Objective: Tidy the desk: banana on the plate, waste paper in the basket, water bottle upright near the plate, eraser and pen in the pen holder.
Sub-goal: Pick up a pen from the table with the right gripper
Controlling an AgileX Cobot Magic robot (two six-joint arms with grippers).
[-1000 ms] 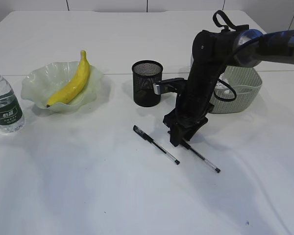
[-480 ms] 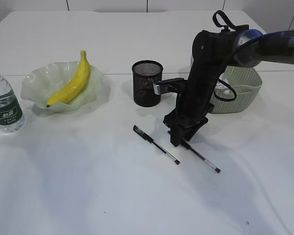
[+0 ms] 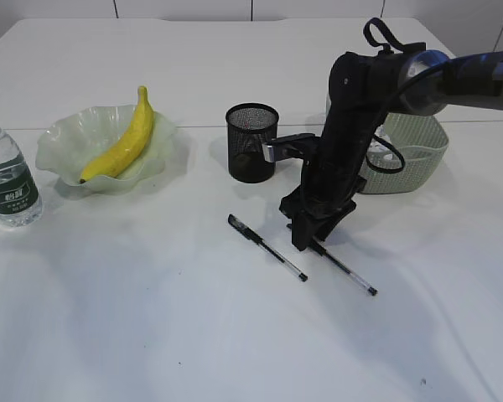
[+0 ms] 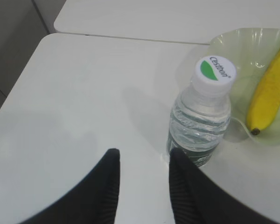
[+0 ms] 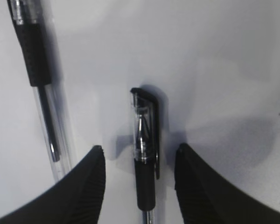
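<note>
I take the black mesh pen holder (image 3: 252,142) as my landmark. Just in front of it and to its right, my right gripper (image 5: 139,175) is lowered to the white tabletop (image 3: 151,318) with its jaws apart, one black finger (image 5: 86,186) on each side of a clear ballpoint pen with a black cap and grip (image 5: 145,158). The pen lies flat on the table between them; I see no contact with either finger. In the exterior view that pen (image 3: 345,269) runs out from under the gripper, away from the holder toward the near right. A second clear pen with a black cap (image 3: 267,247) lies in front of the holder, near the first and roughly parallel to it, apart from it.

Left of the holder sits a pale green wavy-edged glass plate (image 3: 63,146) with a yellow banana (image 3: 121,142) lying in it. Further left, beyond the plate, a clear plastic water bottle with a white cap and dark green label (image 3: 8,180) stands upright just beside the plate. My left gripper (image 4: 142,182) hovers by that bottle, jaws open and holding nothing; the right-hand finger (image 4: 189,196) only overlaps the bottle's base in the wrist view, being well above the table.

Right of the holder, partly behind my right arm (image 3: 356,126), is a pale green woven basket (image 3: 415,155); I cannot make out its contents.
</note>
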